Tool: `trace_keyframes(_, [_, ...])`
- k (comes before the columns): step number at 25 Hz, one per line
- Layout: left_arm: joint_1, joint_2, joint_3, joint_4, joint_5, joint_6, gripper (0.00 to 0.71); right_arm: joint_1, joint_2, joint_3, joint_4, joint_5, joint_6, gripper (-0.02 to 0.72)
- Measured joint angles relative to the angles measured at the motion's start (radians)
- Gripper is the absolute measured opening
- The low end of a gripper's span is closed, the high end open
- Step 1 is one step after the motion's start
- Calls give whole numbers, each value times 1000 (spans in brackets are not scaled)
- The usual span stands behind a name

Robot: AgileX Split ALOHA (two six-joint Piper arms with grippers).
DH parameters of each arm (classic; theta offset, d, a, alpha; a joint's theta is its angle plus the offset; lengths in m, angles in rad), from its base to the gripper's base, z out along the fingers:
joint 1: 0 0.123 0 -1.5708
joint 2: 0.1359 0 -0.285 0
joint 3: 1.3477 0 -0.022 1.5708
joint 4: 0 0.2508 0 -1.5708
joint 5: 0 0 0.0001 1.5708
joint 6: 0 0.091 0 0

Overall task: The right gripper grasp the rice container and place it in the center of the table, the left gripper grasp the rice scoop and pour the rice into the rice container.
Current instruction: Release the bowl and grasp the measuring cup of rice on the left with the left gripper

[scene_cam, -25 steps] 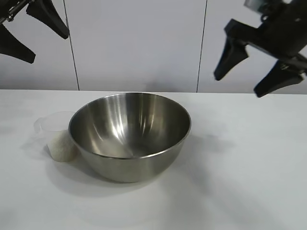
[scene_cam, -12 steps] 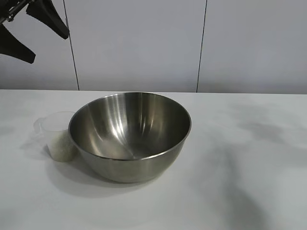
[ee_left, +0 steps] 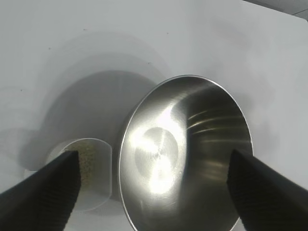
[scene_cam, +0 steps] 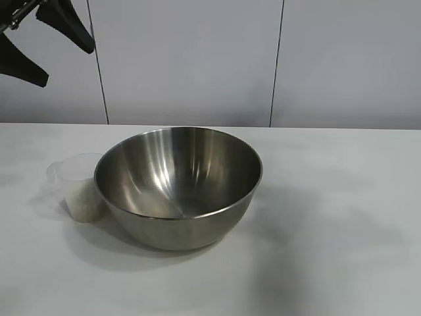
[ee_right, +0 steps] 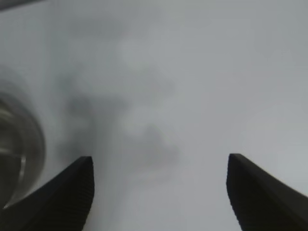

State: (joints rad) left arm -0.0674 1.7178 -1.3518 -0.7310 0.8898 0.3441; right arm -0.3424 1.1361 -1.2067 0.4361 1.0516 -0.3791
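Standing nearest to the exterior camera, the rice container (scene_cam: 179,186) is seen upright on the table (scene_cam: 329,250), about in the middle of it, and nothing is seen inside it. Just beside it, on its left in the exterior view, the rice scoop (scene_cam: 80,187) is placed upright; its wall seems to touch the wall of the bowl, but this cannot be told for sure. The lower part of the cup is filled with the rice (scene_cam: 85,203), and the same grains are seen from above in the left wrist view.

Farther back and high above the table, the left gripper (scene_cam: 45,46) is found at the upper left corner of the exterior view. Its fingers are spread wide and nothing is held between them; in the left wrist view the bowl and the cup are both seen below, between the two fingers.

The right gripper (ee_right: 159,192) is shown only by its own wrist camera. Its fingers are held apart over the bare table, nothing is grasped, and an edge of the bowl is seen to one side.
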Motion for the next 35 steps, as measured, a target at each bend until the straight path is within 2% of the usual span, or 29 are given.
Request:
trace_keyframes(2, [0,0,0,0,0,0,602,0,-116,52,58,-1,-54,523])
trace_keyframes(4, [0,0,0,0,0,0,602,0,-222,114,80,2,-83,523])
trace_keyframes(11, [0,0,0,0,0,0,602,22,-569,350,30,-27,-94,523])
trace_keyframes(13, [0,0,0,0,0,0,602,49,-645,413,12,-28,-68,523])
trace_keyframes(15, [0,0,0,0,0,0,602,74,-726,457,-30,-26,-12,523])
trace_keyframes(17, [0,0,0,0,0,0,602,95,-826,494,-110,-26,62,523])
trace_keyframes(21, [0,0,0,0,0,0,602,145,-1004,568,-318,23,208,523])
trace_keyframes(24, [0,0,0,0,0,0,602,170,-1092,605,-424,41,303,523])
trace_keyframes(27, [0,0,0,0,0,0,602,172,-1114,622,-436,60,351,523])
trace_keyframes(35, [0,0,0,0,0,0,602,173,-1114,734,-376,47,340,523])
